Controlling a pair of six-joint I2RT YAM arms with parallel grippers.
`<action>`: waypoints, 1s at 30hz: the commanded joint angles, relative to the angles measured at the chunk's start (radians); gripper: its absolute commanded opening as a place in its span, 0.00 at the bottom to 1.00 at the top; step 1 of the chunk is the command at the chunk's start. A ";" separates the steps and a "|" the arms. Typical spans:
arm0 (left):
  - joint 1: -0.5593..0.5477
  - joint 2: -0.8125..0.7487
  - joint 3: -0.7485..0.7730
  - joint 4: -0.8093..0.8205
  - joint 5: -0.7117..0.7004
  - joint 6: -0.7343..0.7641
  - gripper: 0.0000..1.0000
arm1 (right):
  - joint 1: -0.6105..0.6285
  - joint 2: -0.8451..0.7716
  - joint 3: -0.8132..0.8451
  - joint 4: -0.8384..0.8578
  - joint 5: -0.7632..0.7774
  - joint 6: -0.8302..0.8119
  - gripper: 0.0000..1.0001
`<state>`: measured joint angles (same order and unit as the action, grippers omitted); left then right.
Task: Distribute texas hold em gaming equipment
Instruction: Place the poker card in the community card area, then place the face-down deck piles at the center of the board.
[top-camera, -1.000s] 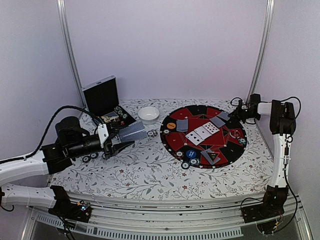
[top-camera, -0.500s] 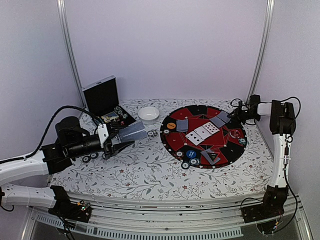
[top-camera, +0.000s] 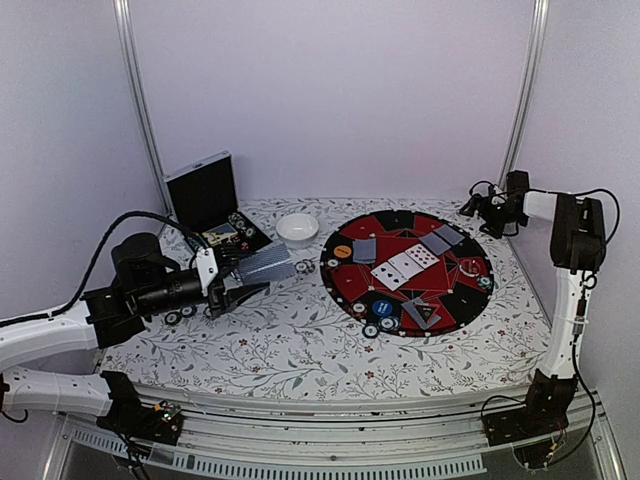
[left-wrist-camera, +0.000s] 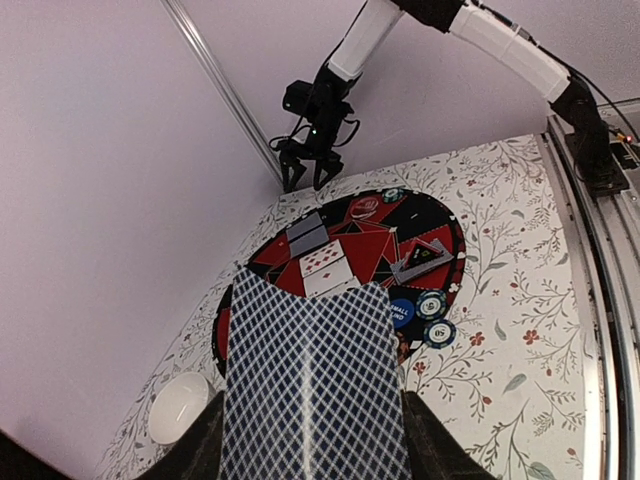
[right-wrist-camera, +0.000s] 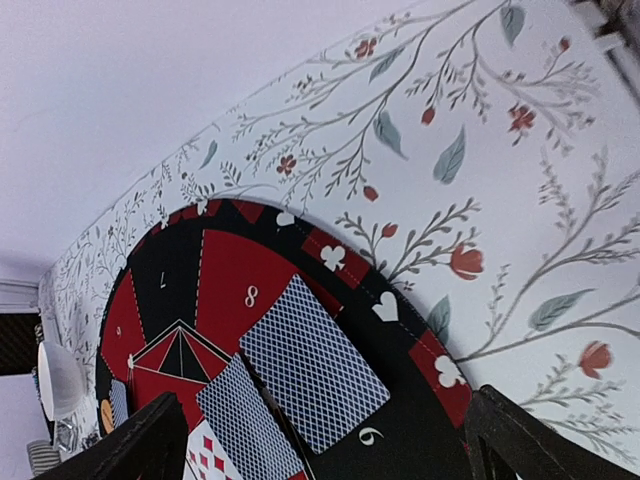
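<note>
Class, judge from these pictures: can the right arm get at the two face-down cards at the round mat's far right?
Probably yes. The right gripper hangs open close above the face-down cards, and its wrist view shows nothing lying between them.

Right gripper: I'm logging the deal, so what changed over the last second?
The right gripper opened, let go of the face-down card on the mat and drew back off it. The left gripper kept holding the card deck; chips stayed put.
</note>
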<state>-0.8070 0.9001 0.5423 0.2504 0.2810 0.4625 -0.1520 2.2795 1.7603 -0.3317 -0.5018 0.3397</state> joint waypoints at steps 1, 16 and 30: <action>-0.016 0.032 0.003 0.043 0.027 -0.034 0.49 | 0.007 -0.161 -0.032 -0.044 0.206 -0.058 0.99; -0.124 0.317 -0.068 0.287 -0.099 -0.446 0.49 | 0.270 -0.827 -0.511 0.114 0.375 -0.129 0.99; -0.136 0.684 -0.179 0.623 -0.173 -0.513 0.57 | 0.331 -1.071 -0.638 0.042 0.309 -0.125 0.99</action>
<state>-0.9333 1.5314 0.3889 0.6895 0.0887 -0.0349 0.1722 1.2720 1.1378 -0.2642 -0.1879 0.2214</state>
